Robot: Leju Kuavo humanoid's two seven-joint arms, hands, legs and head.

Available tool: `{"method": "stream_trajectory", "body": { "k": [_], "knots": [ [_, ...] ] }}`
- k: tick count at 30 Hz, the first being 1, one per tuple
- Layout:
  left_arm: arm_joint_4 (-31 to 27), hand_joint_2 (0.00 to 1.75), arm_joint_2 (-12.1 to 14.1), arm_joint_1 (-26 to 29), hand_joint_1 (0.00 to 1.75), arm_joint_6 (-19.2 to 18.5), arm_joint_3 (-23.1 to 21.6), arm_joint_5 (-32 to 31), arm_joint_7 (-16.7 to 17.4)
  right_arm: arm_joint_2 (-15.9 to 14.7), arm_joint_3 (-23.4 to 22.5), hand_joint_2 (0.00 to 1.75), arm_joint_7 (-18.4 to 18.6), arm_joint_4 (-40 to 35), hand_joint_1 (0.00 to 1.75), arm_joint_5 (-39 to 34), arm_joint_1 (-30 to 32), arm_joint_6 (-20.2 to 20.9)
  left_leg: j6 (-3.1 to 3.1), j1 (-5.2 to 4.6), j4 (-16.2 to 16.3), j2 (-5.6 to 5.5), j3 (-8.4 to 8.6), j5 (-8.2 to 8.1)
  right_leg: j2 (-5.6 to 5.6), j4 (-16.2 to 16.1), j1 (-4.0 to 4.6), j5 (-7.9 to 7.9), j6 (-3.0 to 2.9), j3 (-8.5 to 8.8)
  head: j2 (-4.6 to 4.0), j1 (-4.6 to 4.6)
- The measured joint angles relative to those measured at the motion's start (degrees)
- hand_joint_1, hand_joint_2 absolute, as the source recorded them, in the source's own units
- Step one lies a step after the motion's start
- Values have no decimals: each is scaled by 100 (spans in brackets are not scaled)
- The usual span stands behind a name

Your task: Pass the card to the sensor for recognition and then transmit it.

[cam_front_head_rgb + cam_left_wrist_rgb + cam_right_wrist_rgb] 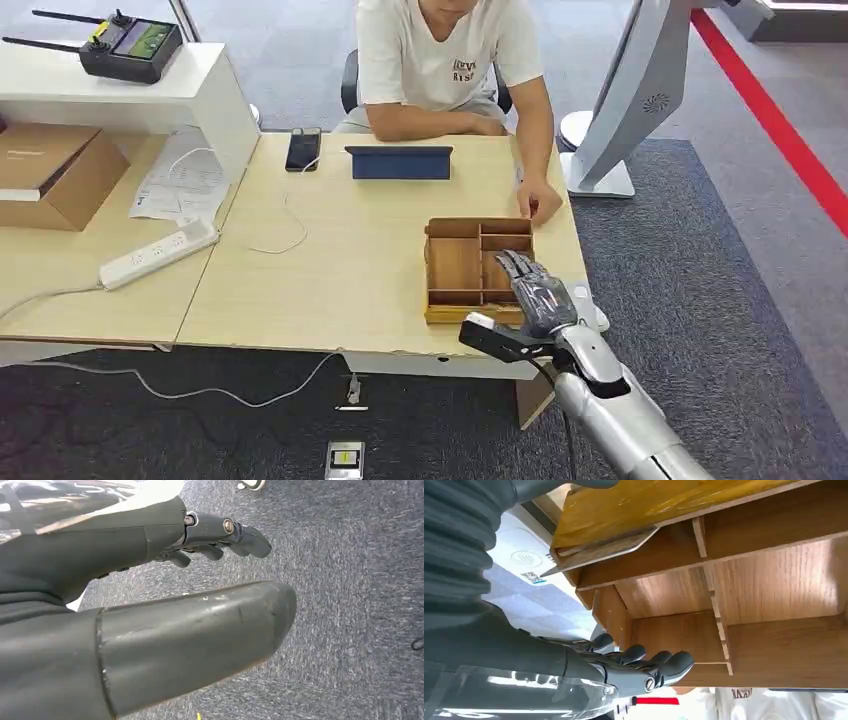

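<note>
Right robot hand empty, fingers extended over wooden tray on table. Card leans tilted in a tray compartment, one end sticking out: thin, stiff, light, probably slippery; pinch an exposed edge.

Left robot hand empty, loosely apart.

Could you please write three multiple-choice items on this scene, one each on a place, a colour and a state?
1. Where is the right robot hand?
A. over the wooden tray
B. on the phone
C. on the floor

2. What colour is the tablet cover?
A. red
B. dark blue
C. yellow

3. What does the left robot hand hold?
A. a card
B. a cable
C. nothing

Key: 1 A, its fingers reach over the tray's right compartments; 2 B, it stands dark blue before the person; 3 C, its fingers are apart above carpet.
</note>
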Motion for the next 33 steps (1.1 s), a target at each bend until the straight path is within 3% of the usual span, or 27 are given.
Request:
{"method": "stream_trajectory", "body": {
  "k": [14, 28, 29, 30, 31, 32, 33],
  "knots": [
    [0, 0, 0, 0, 0, 9, 0, -4, -85, -138, -116, 175, -400, 83, 0, -186, 7, -429, 0, 0, 0, 0, 1, 0, 0, 0, 0, 0, 0, 0, 0, 0],
    [0, 0, 0, 0, 0, 26, 0, 4, -120, -127, -186, 175, -426, 75, 0, -136, 60, -405, 0, 0, 0, 0, 1, 0, 0, 0, 0, 0, 0, 1, 0, 0],
    [0, 0, 0, 0, 0, 28, 0, 4, -120, -127, -186, 175, -426, 77, 7, -133, 63, -387, 0, 0, 0, 0, 1, 0, 0, 0, 0, 0, 0, 1, 0, 0],
    [0, 0, 0, 0, 0, 31, 0, 9, -120, -127, -186, 175, -426, 77, 127, -133, 67, -369, 0, 0, 0, 0, 1, 0, 0, 0, 0, 0, 0, 1, 0, 0],
    [0, 0, 0, 0, 0, 37, 0, 20, -120, -125, -186, 175, -426, 77, 127, -133, 71, -343, 0, 0, 0, 0, 1, 0, 0, 0, 0, 0, 0, 1, 0, 0],
    [0, 0, 0, 0, 0, 37, 0, 20, -120, -123, -186, 175, -426, 77, 175, -131, 74, -312, 0, 0, 0, 0, 1, 0, 0, 0, 0, 0, 0, 1, 0, 0],
    [0, 0, 0, 0, 0, 37, 0, 22, -118, -120, -186, 175, -426, 77, 175, -129, 78, -293, 0, 0, 0, 0, 1, 0, 0, 0, 0, 0, 0, 1, 0, 0]
  ]
}}
